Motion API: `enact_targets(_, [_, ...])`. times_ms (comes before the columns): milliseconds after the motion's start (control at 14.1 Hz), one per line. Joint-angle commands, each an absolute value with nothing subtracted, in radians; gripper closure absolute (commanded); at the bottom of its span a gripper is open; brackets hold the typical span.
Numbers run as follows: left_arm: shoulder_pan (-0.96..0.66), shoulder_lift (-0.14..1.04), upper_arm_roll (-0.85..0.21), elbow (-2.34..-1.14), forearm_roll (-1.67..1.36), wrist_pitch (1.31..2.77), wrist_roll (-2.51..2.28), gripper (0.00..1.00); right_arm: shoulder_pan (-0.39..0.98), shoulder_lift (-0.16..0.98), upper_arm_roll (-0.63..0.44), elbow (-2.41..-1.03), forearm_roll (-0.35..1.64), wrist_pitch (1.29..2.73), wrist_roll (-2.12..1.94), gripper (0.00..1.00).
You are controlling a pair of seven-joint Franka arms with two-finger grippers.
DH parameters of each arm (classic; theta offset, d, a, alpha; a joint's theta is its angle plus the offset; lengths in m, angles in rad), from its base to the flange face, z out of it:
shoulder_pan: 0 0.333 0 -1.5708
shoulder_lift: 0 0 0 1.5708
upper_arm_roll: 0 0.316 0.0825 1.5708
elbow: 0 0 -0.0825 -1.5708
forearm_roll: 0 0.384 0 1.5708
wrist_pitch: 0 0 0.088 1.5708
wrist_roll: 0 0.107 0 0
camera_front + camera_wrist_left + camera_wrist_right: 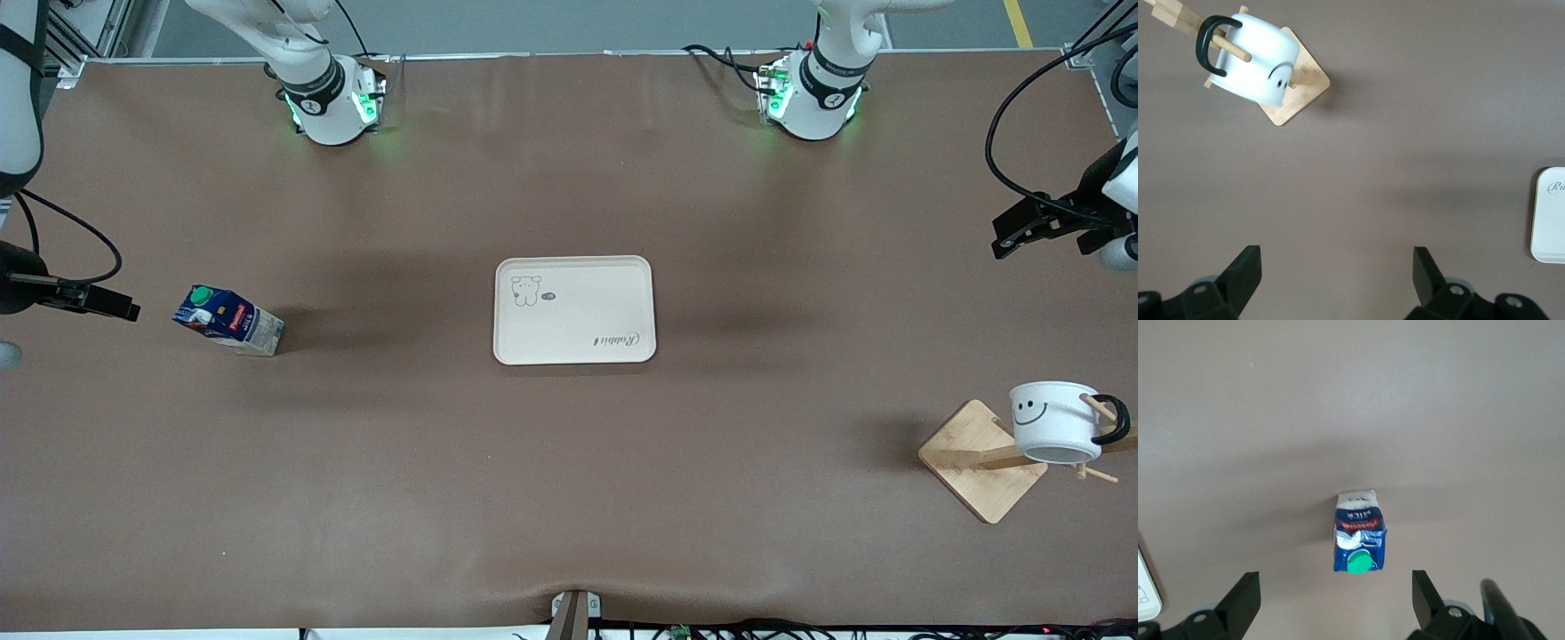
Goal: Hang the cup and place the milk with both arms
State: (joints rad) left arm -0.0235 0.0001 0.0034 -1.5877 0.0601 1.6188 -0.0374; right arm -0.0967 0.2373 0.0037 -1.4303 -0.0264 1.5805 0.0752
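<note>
The white cup [1049,420] with its smiley face hangs by its black handle on a peg of a wooden rack [976,462] near the left arm's end of the table. It also shows in the left wrist view [1258,57]. The milk [229,320] stands on the table toward the right arm's end, and shows in the right wrist view [1358,541]. My left gripper [1012,236] is open and empty in the air, apart from the cup; its own view [1337,273] shows bare table between the jaws. My right gripper [120,308] is open and empty beside the milk, its jaws [1336,597] apart from it.
A cream tray [574,309] with a small dog drawing lies at the table's middle; its edge shows in the left wrist view [1546,217] and its corner in the right wrist view [1145,595]. The table is covered with a brown mat.
</note>
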Motion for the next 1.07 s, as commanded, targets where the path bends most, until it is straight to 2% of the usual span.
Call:
enact_targets(0, [-0.031, -0.026, 0.011, -1.609, 0.040, 1.621, -0.025, 0.00, -0.083, 0.249, 0.008, -1.339, -0.028, 1.511, 0.061, 0.00])
enact_targets(284, [-0.032, -0.037, 0.008, -1.611, 0.032, 1.597, -0.023, 0.00, -0.069, 0.252, 0.005, -1.269, -0.017, 1.508, 0.025, 0.00])
enact_targets(497, [-0.034, -0.070, 0.008, -1.615, 0.002, 1.553, -0.021, 0.00, -0.060, 0.210, 0.008, -1.287, -0.006, 1.493, -0.004, 0.00])
enact_targets(639, [-0.032, -0.083, -0.015, -1.620, -0.006, 1.536, -0.023, 0.00, -0.058, 0.113, 0.006, -1.427, -0.005, 1.503, -0.018, 0.00])
enact_targets(852, [-0.037, -0.089, -0.029, -1.629, -0.006, 1.536, -0.023, 0.00, -0.051, -0.044, 0.005, -1.690, -0.005, 1.701, -0.018, 0.00])
enact_targets(995, [-0.029, -0.092, -0.058, -1.634, -0.005, 1.523, -0.025, 0.00, -0.049, -0.041, 0.006, -1.675, -0.014, 1.691, -0.043, 0.00])
